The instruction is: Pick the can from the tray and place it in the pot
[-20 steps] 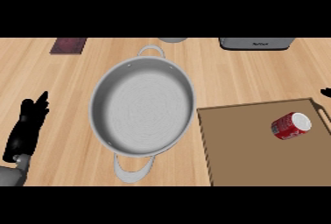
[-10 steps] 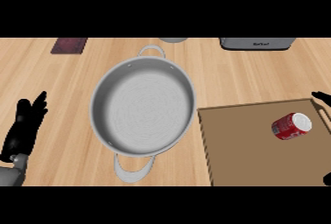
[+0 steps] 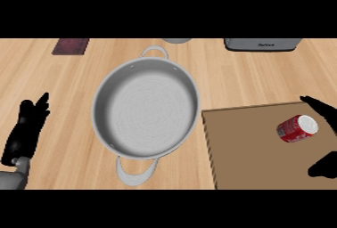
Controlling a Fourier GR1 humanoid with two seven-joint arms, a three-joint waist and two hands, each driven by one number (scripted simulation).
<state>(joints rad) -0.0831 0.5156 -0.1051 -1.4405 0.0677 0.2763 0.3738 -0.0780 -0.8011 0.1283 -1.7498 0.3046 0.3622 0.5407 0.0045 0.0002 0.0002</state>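
Red can standing upright on brown tray, right hand spread open around it, not touching. Grey pot left of tray on wooden tabletop. Left hand resting open, far left.

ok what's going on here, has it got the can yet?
Not yet. The can stands upright on the tray, and nothing holds it. The right hand is open around the can at the view's right edge, fingers above it and thumb below, not touching. The pot sits empty left of the tray. The left hand rests open at the left edge.
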